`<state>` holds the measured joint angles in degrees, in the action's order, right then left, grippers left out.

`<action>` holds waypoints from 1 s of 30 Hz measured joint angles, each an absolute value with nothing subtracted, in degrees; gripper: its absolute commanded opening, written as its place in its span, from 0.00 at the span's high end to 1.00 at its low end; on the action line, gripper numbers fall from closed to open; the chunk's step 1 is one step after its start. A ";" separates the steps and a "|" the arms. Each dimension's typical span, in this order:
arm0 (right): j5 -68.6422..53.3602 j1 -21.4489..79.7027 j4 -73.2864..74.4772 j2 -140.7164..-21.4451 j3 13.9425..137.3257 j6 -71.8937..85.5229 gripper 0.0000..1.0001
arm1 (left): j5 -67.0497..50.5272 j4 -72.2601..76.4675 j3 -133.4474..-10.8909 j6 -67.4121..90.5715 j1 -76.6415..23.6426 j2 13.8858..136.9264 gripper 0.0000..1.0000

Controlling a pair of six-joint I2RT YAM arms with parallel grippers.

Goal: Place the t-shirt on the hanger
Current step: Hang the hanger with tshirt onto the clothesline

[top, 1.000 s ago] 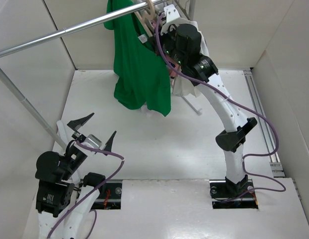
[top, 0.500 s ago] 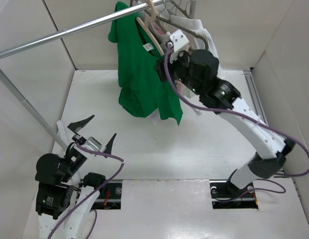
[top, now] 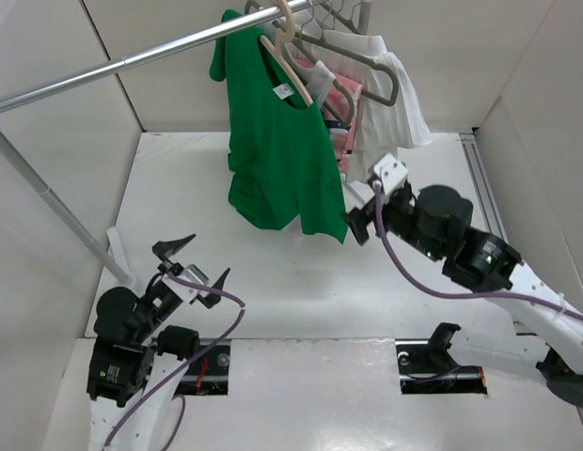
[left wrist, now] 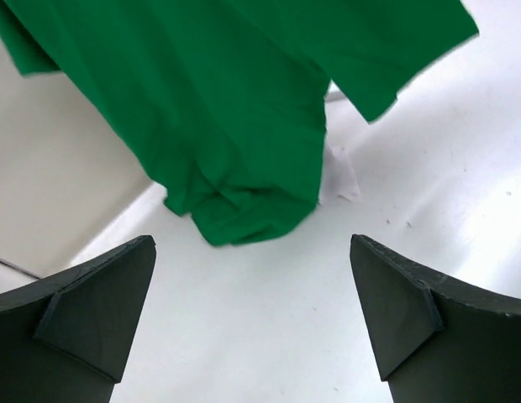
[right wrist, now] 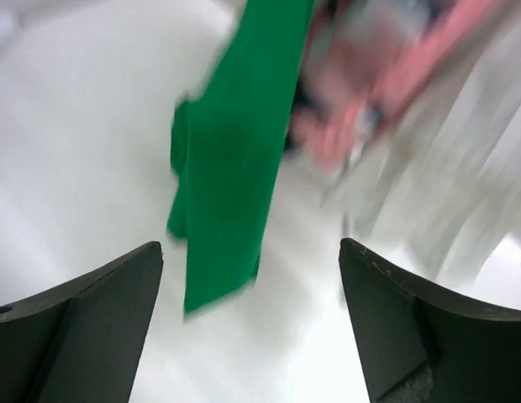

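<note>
Fabric of the t-shirt (top: 277, 150) drapes from the hanger (top: 290, 42) on the far rail (top: 132, 61). The right gripper (top: 355, 225) sits beside its hem and the left gripper (top: 199, 261) stays near, both with fingers spread and empty. Left wrist: the hem hangs bunched. Right wrist, blurred: the fingers seem close enough to snag the shirt off.

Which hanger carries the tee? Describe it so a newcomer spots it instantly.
Find the metal rail crossing the top of the overhead view; hangers crowd its right end. The hanger you want is the leftmost, sitting in the neck of the green t-shirt. It is pale cream with thick arms, unlike the grey-brown hangers to its right.
</note>
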<state>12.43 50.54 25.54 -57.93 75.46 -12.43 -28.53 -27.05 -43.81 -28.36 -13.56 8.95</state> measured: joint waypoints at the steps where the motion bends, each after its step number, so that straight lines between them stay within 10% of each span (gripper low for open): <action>1: 12.43 50.68 26.79 -55.72 71.96 -11.38 0.08 | -28.80 -27.07 -41.93 -28.12 -13.37 7.97 0.00; 13: 16.10 50.70 41.28 -31.88 31.57 16.51 0.01 | -29.47 -26.41 -32.88 -32.12 -11.99 5.87 0.00; 30: 19.22 50.70 54.13 -19.84 31.48 27.27 0.01 | -22.24 -22.50 -31.09 -30.57 -10.26 6.68 0.00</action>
